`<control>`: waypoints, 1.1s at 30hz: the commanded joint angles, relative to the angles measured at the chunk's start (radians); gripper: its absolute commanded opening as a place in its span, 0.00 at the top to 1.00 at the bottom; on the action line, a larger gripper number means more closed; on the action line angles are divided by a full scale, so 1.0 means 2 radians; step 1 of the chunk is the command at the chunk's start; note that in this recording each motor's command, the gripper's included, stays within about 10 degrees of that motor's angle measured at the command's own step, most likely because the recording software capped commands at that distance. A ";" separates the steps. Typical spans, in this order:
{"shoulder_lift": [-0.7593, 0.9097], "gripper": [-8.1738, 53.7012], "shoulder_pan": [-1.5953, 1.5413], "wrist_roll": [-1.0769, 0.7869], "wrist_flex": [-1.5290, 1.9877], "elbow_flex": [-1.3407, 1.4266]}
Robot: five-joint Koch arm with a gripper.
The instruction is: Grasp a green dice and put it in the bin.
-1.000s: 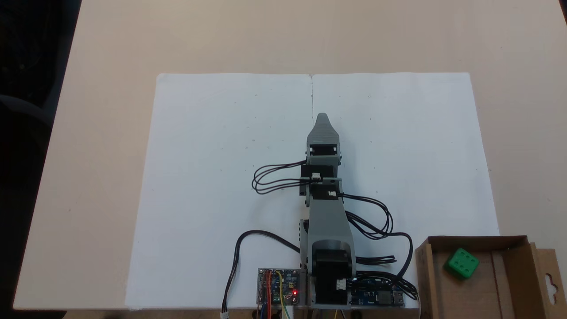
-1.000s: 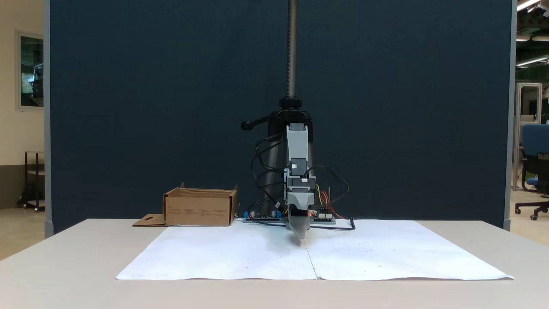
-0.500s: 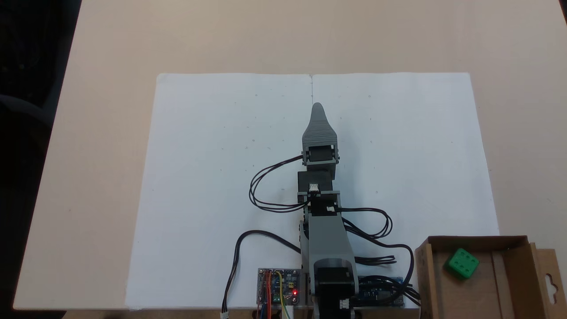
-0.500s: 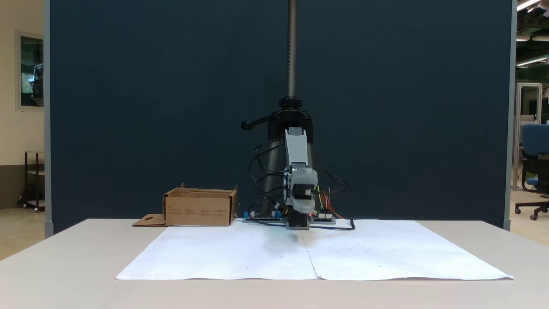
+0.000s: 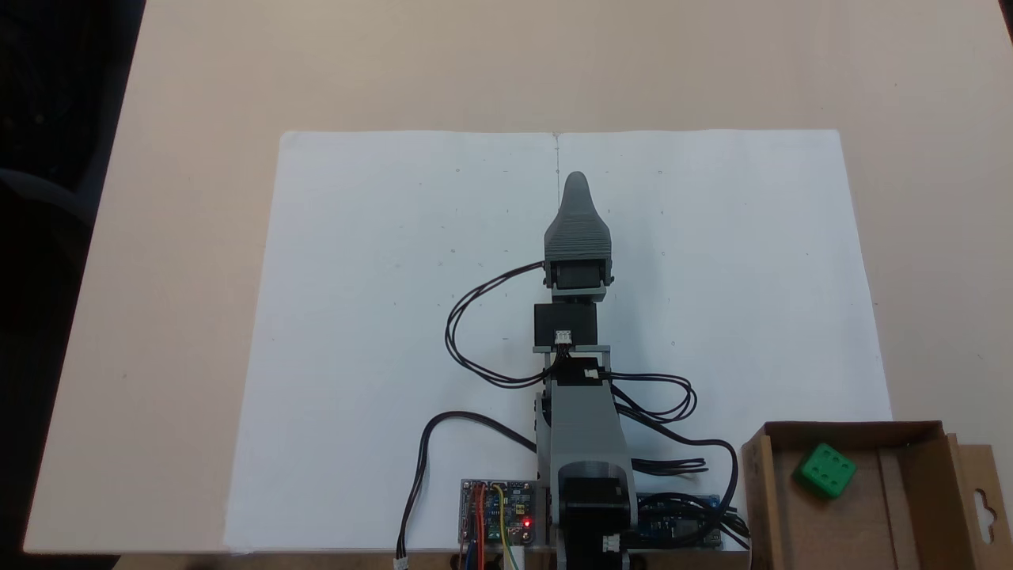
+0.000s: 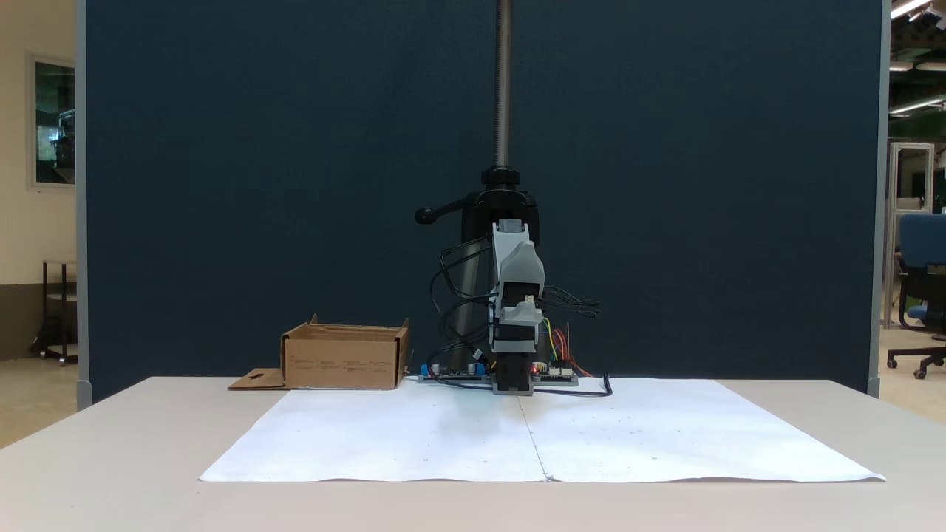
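Inside the bin (image 5: 918, 467) sits the green dice (image 5: 825, 470), gripper (image 5: 576, 180) well apart.

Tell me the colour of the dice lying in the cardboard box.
Bright green, with recessed round pips; the dice shows best in the fixed view from above, inside the box.

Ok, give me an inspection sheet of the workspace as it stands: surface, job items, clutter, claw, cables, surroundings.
Surface: beige table with white paper sheets laid edge to edge.
Job's things: green dice lies inside the cardboard bin, at the paper's near right corner in the view from above.
Clutter: nothing seen.
Claw: claw above the paper's centre seam, holding nothing; its jaws overlap, so open or shut cannot be told.
Cables: black cables loop off both sides of the arm; circuit boards at its base, red light on.
Surroundings: dark blue partition; office chair beyond.
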 commanded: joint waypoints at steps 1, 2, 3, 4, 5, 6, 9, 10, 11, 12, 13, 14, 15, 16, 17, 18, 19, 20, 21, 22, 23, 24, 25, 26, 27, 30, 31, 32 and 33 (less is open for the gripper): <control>0.054 0.16 -0.004 -0.010 -0.045 0.034; 0.054 0.16 -0.005 -0.010 -0.045 0.035; 0.054 0.16 -0.005 -0.009 -0.044 0.035; 0.054 0.16 -0.005 -0.010 -0.044 0.035; 0.054 0.16 -0.005 -0.010 -0.041 0.034; 0.054 0.16 -0.005 -0.009 -0.040 0.034; 0.054 0.16 -0.002 -0.010 -0.038 0.035; 0.053 0.15 -0.001 -0.010 -0.032 0.035; 0.053 0.15 0.001 -0.010 -0.026 0.034; 0.053 0.15 0.001 -0.009 -0.021 0.035; 0.053 0.15 0.001 -0.009 -0.021 0.035; 0.053 0.15 0.000 -0.009 -0.021 0.035; 0.053 0.15 0.000 -0.009 -0.020 0.034; 0.053 0.15 -0.001 -0.009 -0.018 0.034; 0.053 0.15 -0.002 -0.009 -0.012 0.034; 0.053 0.15 -0.002 -0.008 -0.009 0.034; 0.053 0.15 -0.002 -0.009 -0.009 0.034; 0.053 0.15 -0.002 -0.008 -0.009 0.034; 0.053 0.15 -0.002 -0.009 -0.009 0.034; 0.053 0.15 -0.002 -0.008 -0.009 0.034; 0.053 0.15 -0.002 -0.008 -0.009 0.034; 0.052 0.15 -0.002 -0.008 -0.009 0.034; 0.053 0.15 -0.002 -0.008 -0.009 0.034; 0.053 0.15 -0.002 -0.008 -0.009 0.034; 0.053 0.15 -0.002 -0.009 -0.009 0.034; 0.053 0.15 -0.002 -0.009 -0.006 0.035; 0.052 0.15 -0.001 -0.009 -0.004 0.034; 0.052 0.15 -0.001 -0.009 0.002 0.034; 0.053 0.15 -0.001 -0.009 0.004 0.034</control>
